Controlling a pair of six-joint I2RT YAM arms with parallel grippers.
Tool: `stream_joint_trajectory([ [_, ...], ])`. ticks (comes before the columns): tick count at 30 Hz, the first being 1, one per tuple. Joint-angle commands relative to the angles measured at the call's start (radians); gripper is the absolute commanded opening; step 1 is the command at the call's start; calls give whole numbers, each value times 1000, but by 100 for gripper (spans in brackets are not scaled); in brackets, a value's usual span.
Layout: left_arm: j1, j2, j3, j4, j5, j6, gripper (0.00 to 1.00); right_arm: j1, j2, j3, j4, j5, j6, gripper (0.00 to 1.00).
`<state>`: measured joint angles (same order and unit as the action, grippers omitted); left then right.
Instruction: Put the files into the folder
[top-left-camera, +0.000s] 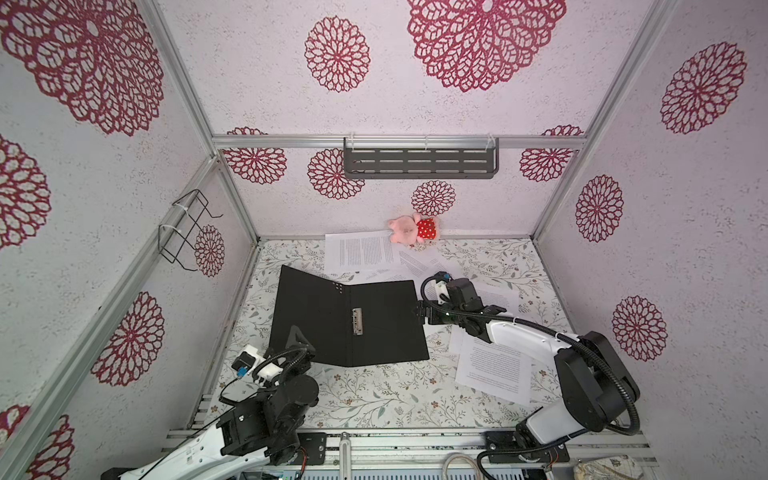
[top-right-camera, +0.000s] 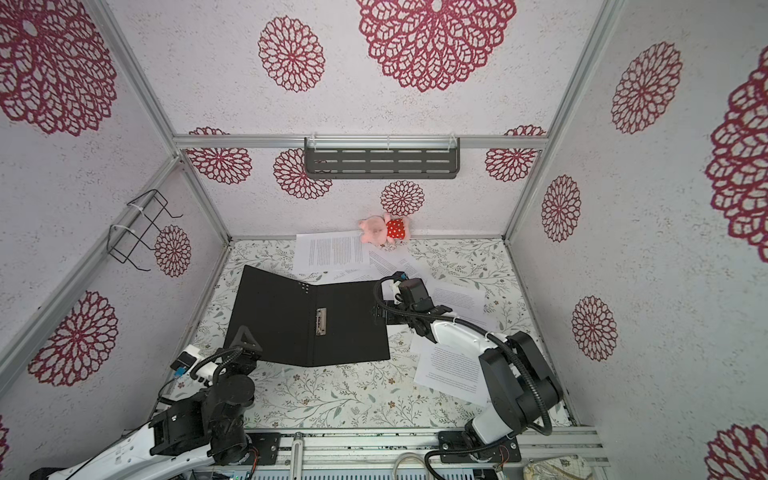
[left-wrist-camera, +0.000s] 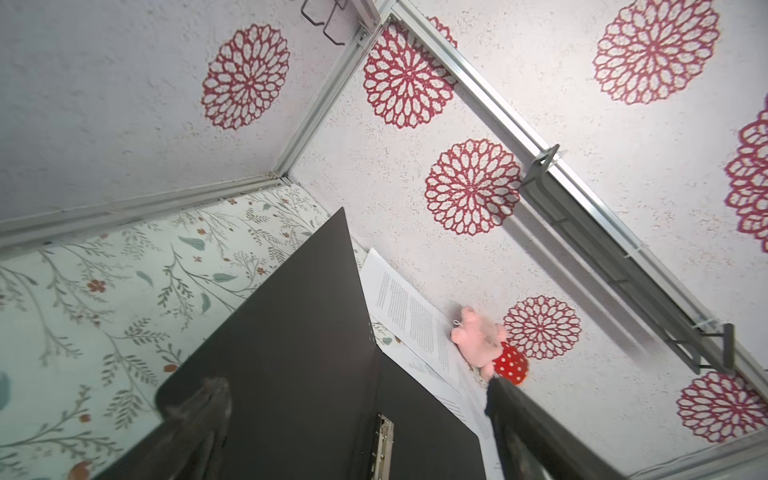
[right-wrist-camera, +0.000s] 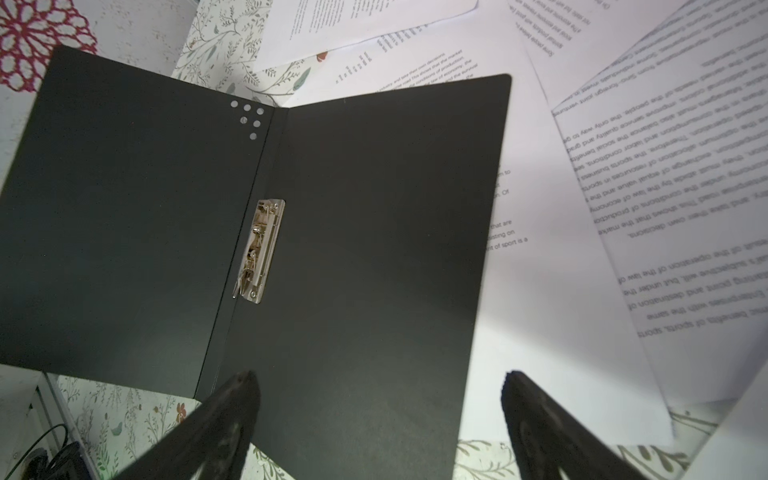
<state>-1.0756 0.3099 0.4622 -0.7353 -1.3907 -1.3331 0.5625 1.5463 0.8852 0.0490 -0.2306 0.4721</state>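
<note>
In both top views we list one thin folder (top-left-camera: 374, 328) (top-right-camera: 340, 332), lying open with its black inside up, left of centre on the floral-patterned bench (top-left-camera: 374, 399), with a silver metal clip (top-left-camera: 357, 321) on its spine. Loose white printed paper files (top-left-camera: 361, 251) (top-right-camera: 332, 251) lie scattered outside it. One sheet is at the far edge, touching a pink plush pig (top-left-camera: 409, 229) in a red dotted dress. Several overlap between the folder's far edge and the right arm, and more lie toward the right edge. We place the left gripper (top-left-camera: 297, 338) over the folder's near left corner and the right gripper (top-left-camera: 419, 311) at the folder's right edge. In the left wrist view we note the left gripper (left-wrist-camera: 355, 384) spread wide with nothing clasped, the folder's left cover (left-wrist-camera: 291, 353) beyond it, and sheets and pig by the far wall. In the right wrist view we note the right gripper (right-wrist-camera: 380, 378) likewise spread wide and holding nothing. One fingertip (right-wrist-camera: 245, 386) is over the right cover near the spine and the other is over a sheet. Printed sheets (right-wrist-camera: 561, 291) run partly under the right cover's edge.
</note>
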Motion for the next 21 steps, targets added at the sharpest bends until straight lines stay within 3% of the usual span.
stream_joint_trajectory([
  [1,24,76,139,-515,-65,-380,99,12,10,36,16,1,-3,94],
  [2,29,109,183,-634,-64,-483,99,13,12,37,19,-1,-1,94],
  [3,32,138,213,-663,-71,-481,99,15,14,37,23,-3,-1,94],
  [5,33,190,274,-608,-87,-305,99,21,19,37,32,-14,0,94],
  [7,36,235,334,-442,-67,-19,99,35,30,45,33,-30,0,92],
  [9,48,253,347,-153,12,363,99,53,38,53,41,-33,1,91],
  [10,68,255,340,-3,89,520,99,66,41,58,46,-34,4,91],
  [12,141,254,333,137,287,653,99,94,46,72,54,-30,10,92],
  [15,298,286,360,179,620,703,99,133,51,69,125,-46,50,92],
  [21,658,528,529,63,1272,729,99,224,104,96,291,-90,83,97],
])
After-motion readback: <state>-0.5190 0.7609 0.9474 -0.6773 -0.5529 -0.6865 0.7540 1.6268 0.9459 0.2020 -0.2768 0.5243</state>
